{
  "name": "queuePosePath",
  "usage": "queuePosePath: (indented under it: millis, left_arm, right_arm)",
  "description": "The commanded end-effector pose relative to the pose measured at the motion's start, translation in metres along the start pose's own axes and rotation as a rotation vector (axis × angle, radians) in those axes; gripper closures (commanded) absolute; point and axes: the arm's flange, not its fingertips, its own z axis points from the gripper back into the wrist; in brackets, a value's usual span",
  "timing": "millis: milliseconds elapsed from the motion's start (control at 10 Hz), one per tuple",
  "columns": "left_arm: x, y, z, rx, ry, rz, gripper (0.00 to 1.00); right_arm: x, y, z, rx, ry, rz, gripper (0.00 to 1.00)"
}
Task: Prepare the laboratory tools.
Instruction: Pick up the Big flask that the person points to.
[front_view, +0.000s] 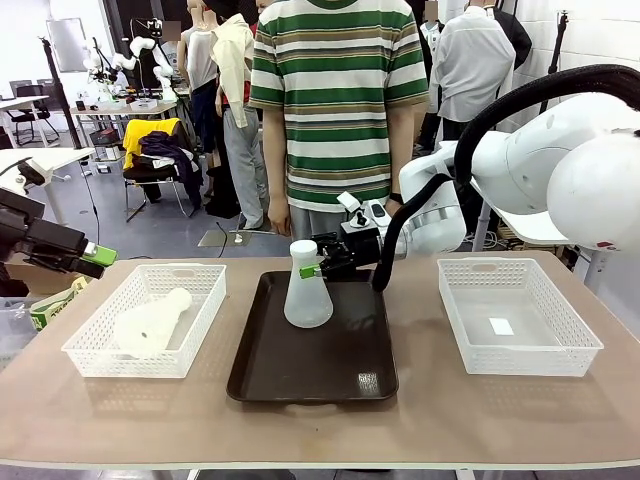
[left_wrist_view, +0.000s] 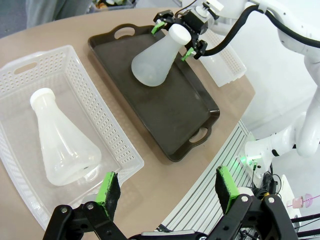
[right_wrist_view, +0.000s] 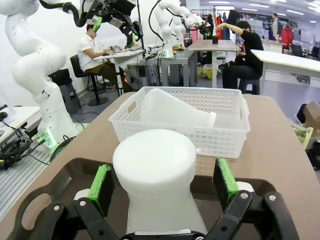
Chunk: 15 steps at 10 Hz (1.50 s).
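A: The right gripper (right_wrist_view: 162, 184): where is it against the tray (front_view: 320, 370)?

B: Over the tray's far half, reaching in from the tray's right. Its jaws are spread wide, with one green pad (right_wrist_view: 100, 189) on each side of the neck of the upright flask (front_view: 307, 295). A narrow gap shows between pad and neck, so it has hold of nothing.

A: And that flask itself?

B: It stands on its wide base on the tray, toward the far edge and about midway across.

A: The other one?

B: The lying flask (left_wrist_view: 62, 145) rests on its side in the white basket (front_view: 130, 362) just left of the tray, neck turned toward the far side.

A: And the left gripper (left_wrist_view: 166, 190)?

B: Well off to the tray's left, raised above the table (front_view: 500, 420). Its jaws are wide apart and nothing sits between them.

A: Anything else?

B: A second white basket (front_view: 520, 360) sits right of the tray, a little apart from it. A person (front_view: 335, 100) in a green-striped shirt stands beyond the tray's far edge.
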Motion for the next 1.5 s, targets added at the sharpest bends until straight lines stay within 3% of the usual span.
queuePosePath:
  millis: [0, 400, 600, 1100, 1400]
  left_arm:
    - [-0.001, 0.002, 0.000, -0.020, -0.019, -0.017, 0.00]
    - [-0.001, 0.002, 0.000, -0.020, -0.019, -0.017, 0.00]
    - [-0.001, 0.002, 0.000, -0.020, -0.019, -0.017, 0.00]
    - [-0.001, 0.002, 0.000, -0.020, -0.019, -0.017, 0.00]
    - [-0.001, 0.002, 0.000, -0.020, -0.019, -0.017, 0.00]
  right_arm:
    - [0.000, -0.002, -0.001, 0.003, -0.005, 0.005, 0.00]
    - [0.000, 0.000, 0.000, 0.000, 0.000, 0.000, 0.00]
    - [0.011, 0.056, 0.058, -0.145, 0.037, 0.008, 0.00]
    - [0.046, 0.123, 0.148, -0.345, 0.041, 0.060, 0.00]
    - [0.077, 0.162, 0.181, -0.464, 0.189, 0.021, 0.00]
